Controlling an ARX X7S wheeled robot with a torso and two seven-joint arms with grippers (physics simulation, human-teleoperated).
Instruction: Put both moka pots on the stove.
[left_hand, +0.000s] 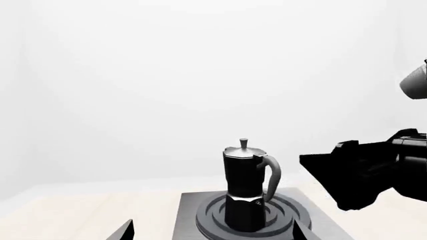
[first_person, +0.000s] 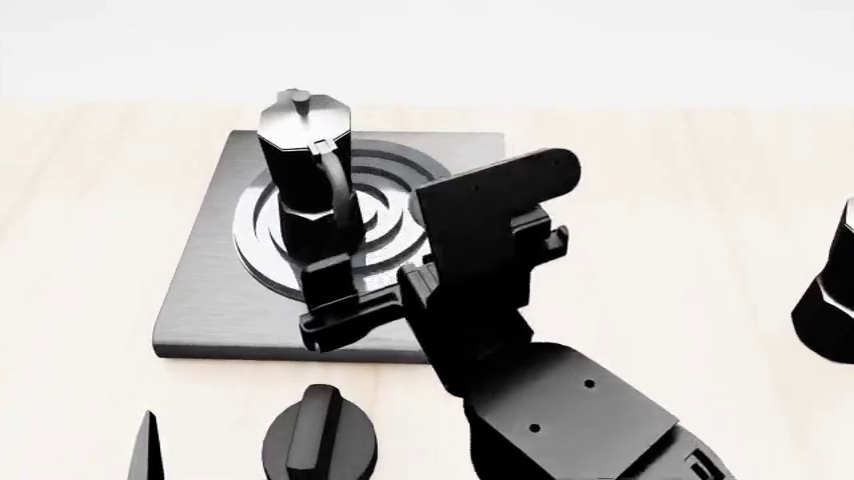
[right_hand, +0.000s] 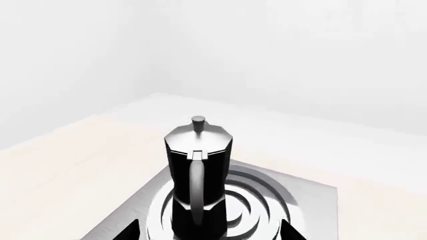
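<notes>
One moka pot (first_person: 310, 150) upright on stove (first_person: 214, 290) burner — right gripper (first_person: 340, 295) spread open beside its base; a careless withdrawal might clip the handle and topple it.

One moka pot (first_person: 310, 150) stands on the stove (first_person: 214, 290), upper left of the head view.
The second moka pot (first_person: 827, 300) is at the right edge; the knob (first_person: 320, 440) lies below the stove.

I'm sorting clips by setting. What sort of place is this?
Probably a bare simulated kitchen counter, not a real room: a stove with a ring burner and a moka pot standing on it, a dial knob in front, all on a pale wooden table against blank white walls.
</notes>
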